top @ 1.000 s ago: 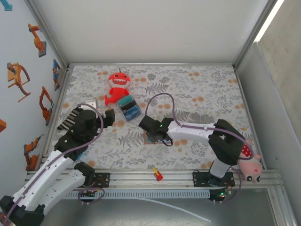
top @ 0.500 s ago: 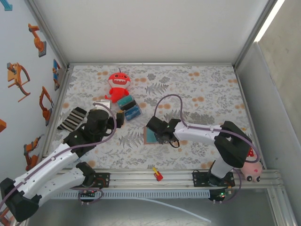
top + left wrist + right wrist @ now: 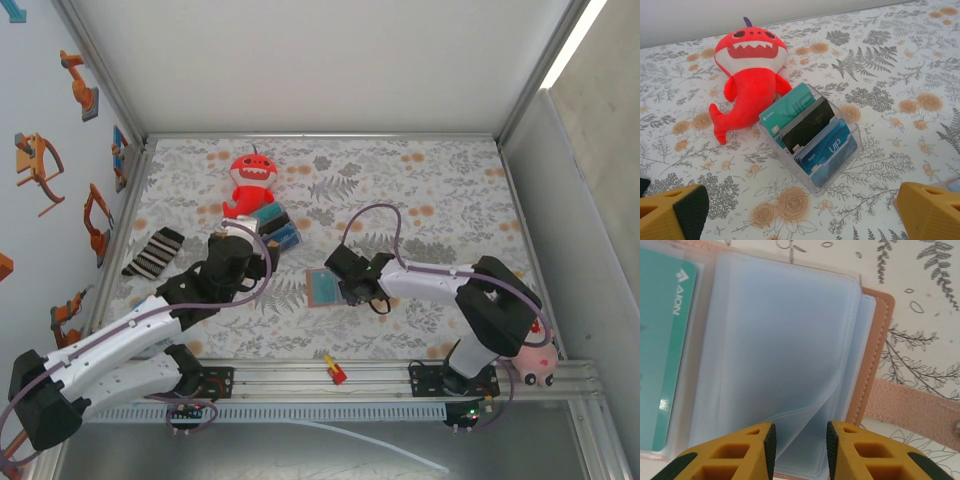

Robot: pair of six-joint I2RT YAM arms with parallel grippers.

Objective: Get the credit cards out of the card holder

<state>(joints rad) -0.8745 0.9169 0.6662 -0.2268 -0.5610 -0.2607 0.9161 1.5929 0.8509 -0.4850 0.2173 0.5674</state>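
Right wrist view looks straight down on the card holder, which lies spread open on the flowered table, its tan cover edge at the right of the frame and pale blue plastic pockets across the middle. A teal card sits inside a pocket at the far left. The right claw enters from the bottom edge with its jaws a narrow gap apart. The curled corner of a loose pocket leaf lies just in front of that gap, and nothing looks pinched.

From above, the card holder is at the centre of the table, with the right claw over its right part. The left claw is released, jaws spread wide, well apart from the card holder. Its own camera faces a clear box of cards that touches a red plush shark.

My reading is that the step in hand is paging through the pockets to reach a card, and no card is out yet. The next move calls for getting a fingertip onto the teal card's exposed edge and sliding it sideways out of its pocket. The light holder may drag along, so the left claw could pin the cover down.
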